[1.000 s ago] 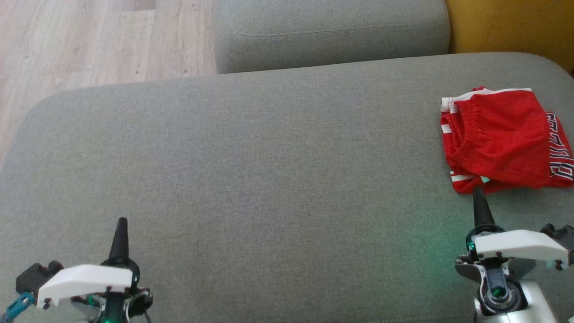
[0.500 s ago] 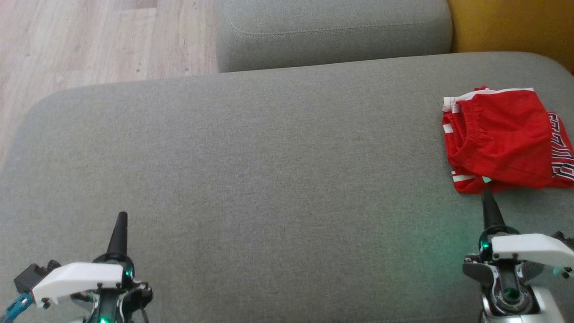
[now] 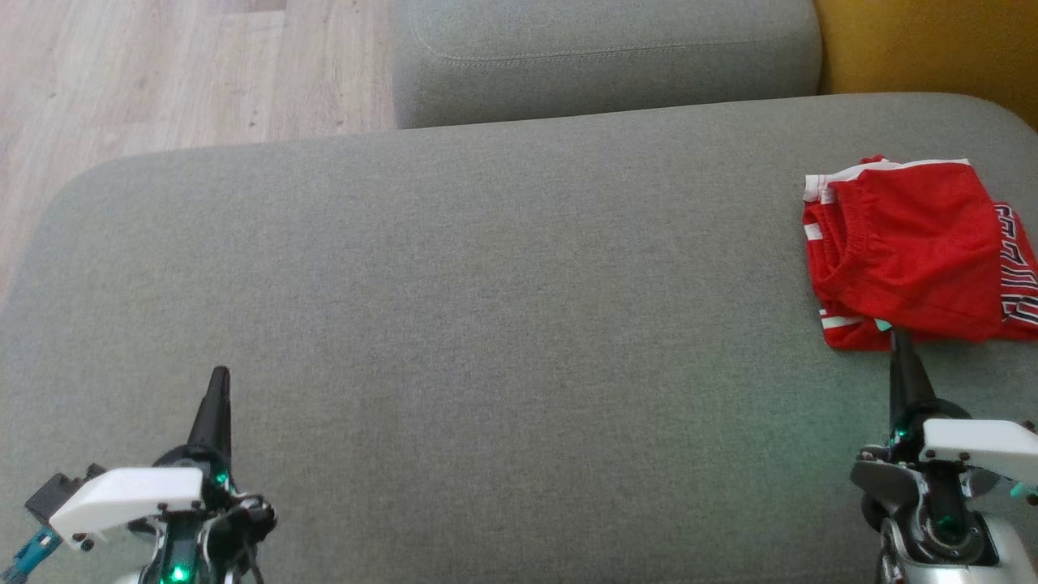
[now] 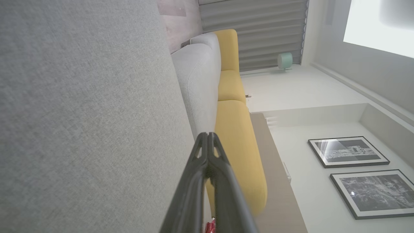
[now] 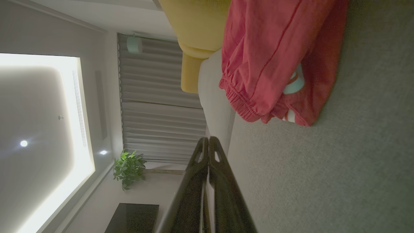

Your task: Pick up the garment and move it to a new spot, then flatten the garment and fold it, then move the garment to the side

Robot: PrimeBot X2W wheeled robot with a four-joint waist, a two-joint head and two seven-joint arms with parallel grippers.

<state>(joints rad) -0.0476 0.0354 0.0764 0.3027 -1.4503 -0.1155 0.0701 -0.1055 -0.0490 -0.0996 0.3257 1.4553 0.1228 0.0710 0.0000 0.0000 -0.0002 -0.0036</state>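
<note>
Right end effector [image 3: 897, 339] shifted rightward, pressed together, tip near garment [image 3: 908, 243], left end effector [image 3: 219, 375] pressed together

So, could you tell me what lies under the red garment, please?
The red garment rests on the grey sofa cushion. Under its top fold, white-striped lower layers and a pale mint patch peek out. Anything deeper between the folds is covered.
</note>
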